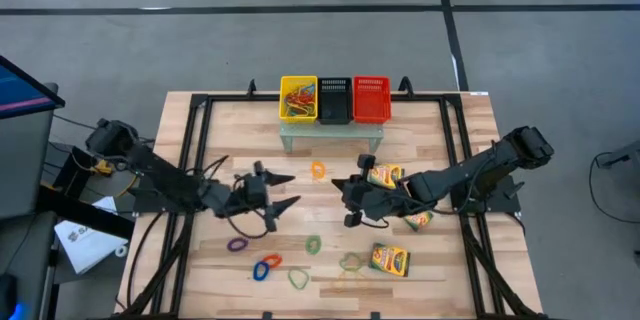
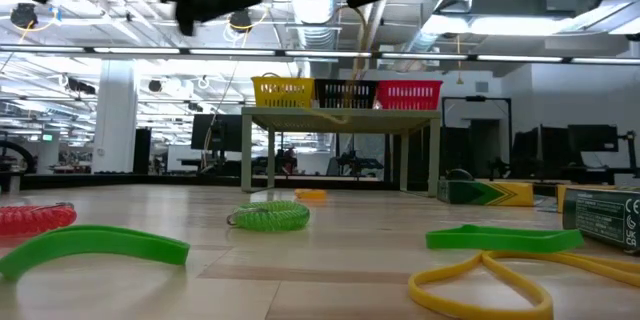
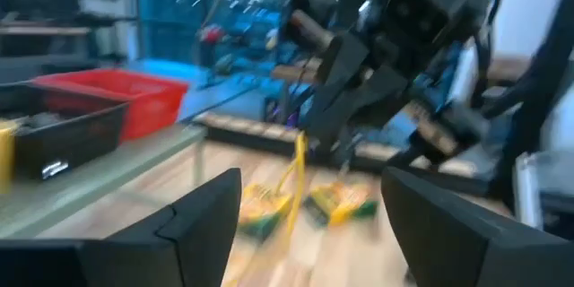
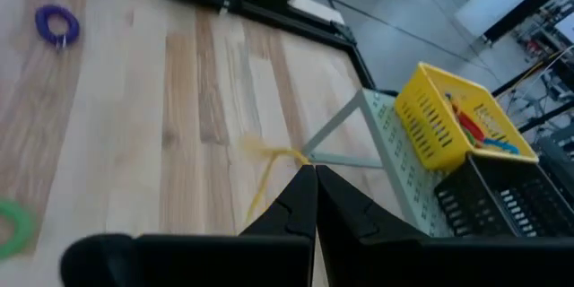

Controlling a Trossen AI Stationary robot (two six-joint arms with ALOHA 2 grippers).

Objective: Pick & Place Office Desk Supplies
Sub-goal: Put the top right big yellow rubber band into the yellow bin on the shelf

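A thin yellow rubber band [image 4: 269, 172] hangs stretched from the tip of the right gripper [image 4: 314, 172], whose fingers are pressed together on it above the middle of the worktop [image 1: 420, 125]. The left gripper [image 1: 283, 189] faces it from the left, fingers spread, holding nothing. An orange band [image 1: 318, 169] lies just in front of the small stand [image 1: 331, 134] at the far edge; that stand carries the yellow basket [image 1: 283, 99], already holding bands, then the black basket [image 1: 334, 100] and red basket [image 1: 371, 99]. Purple, red, blue and green loops [image 1: 313, 245] lie toward the near edge. Three crayon boxes [image 1: 389, 259] sit right of centre.
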